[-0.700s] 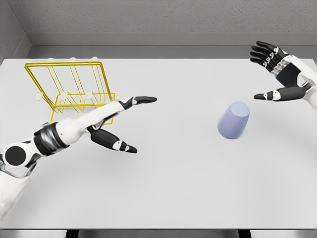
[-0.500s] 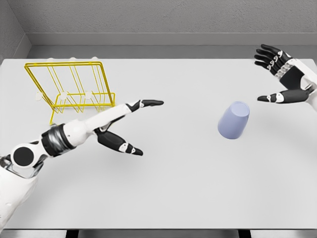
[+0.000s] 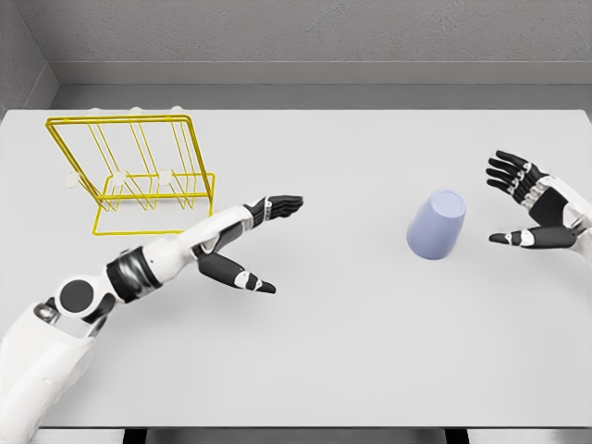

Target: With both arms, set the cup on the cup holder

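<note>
A pale lavender cup [image 3: 436, 224] stands upside down on the white table [image 3: 370, 351], right of the middle. A yellow wire cup holder [image 3: 134, 174] stands at the far left of the table. My left hand [image 3: 254, 242] reaches out over the table's middle, fingers spread, holding nothing, well left of the cup. My right hand [image 3: 531, 207] hovers a short way right of the cup, palm toward it, fingers spread and not touching it.
Small white knobs [image 3: 118, 176] tip the holder's prongs. A grey wall [image 3: 296, 46] runs behind the table's far edge.
My right hand has dropped down from the far right corner to cup height beside the cup. My left arm has shifted right and slightly back. The cup has not moved.
</note>
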You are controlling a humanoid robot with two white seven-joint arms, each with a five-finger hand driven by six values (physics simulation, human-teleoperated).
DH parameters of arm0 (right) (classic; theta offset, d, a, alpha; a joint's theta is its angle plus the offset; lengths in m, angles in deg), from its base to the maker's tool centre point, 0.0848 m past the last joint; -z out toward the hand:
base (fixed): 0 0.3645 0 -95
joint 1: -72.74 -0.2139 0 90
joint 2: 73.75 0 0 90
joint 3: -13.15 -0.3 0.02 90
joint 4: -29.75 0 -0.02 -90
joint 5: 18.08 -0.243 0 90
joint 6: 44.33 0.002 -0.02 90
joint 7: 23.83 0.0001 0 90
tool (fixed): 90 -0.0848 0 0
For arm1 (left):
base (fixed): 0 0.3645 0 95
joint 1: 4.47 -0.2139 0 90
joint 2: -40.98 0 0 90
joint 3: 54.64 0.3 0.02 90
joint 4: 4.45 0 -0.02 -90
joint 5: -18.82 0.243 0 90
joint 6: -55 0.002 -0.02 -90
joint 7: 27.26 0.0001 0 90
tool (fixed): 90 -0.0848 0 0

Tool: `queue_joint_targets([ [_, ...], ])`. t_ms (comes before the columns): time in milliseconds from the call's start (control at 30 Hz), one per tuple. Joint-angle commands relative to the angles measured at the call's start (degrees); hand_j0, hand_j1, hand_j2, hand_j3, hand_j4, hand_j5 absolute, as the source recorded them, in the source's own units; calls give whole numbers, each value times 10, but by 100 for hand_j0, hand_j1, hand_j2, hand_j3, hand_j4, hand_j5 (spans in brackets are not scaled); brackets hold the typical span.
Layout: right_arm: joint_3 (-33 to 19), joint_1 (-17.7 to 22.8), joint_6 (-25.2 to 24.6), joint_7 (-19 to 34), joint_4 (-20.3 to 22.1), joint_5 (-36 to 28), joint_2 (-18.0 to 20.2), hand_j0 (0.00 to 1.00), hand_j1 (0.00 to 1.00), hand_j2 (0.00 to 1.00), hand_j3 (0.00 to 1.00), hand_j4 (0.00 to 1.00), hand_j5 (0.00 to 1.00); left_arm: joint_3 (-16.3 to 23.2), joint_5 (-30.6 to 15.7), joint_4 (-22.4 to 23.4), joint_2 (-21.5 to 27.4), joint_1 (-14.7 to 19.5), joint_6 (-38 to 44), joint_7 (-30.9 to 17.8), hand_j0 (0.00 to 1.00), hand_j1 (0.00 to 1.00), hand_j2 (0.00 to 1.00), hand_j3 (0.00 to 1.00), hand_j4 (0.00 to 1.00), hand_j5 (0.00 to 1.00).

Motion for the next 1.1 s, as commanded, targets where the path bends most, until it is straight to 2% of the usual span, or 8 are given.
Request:
queue_joint_targets([
  [0,-1,0,0,0,0,2,-2,100,100,100,100,100,100,4,1,17,-15,0,-1,0,100,100,100,100,100,100],
  [233,-40,-1,0,0,-55,88,-44,100,100,100,100,100,100,3,7,23,-23,-1,2,0,100,100,100,100,100,100],
  [367,-42,-1,-1,0,-81,94,-62,100,100,100,100,100,100,3,25,31,-30,1,2,0,100,100,100,100,100,100],
  [433,-43,-2,0,0,-84,118,-71,100,100,100,100,100,100,1,25,59,-46,5,2,0,100,100,100,100,100,100],
  [633,-40,-1,0,0,-79,124,-78,100,100,100,100,100,100,-4,24,84,-59,15,3,0,100,100,100,100,100,100],
  [1067,-39,-5,1,0,-60,128,-101,100,100,100,100,100,100,-1,26,86,-59,15,3,0,100,100,100,100,100,100],
])
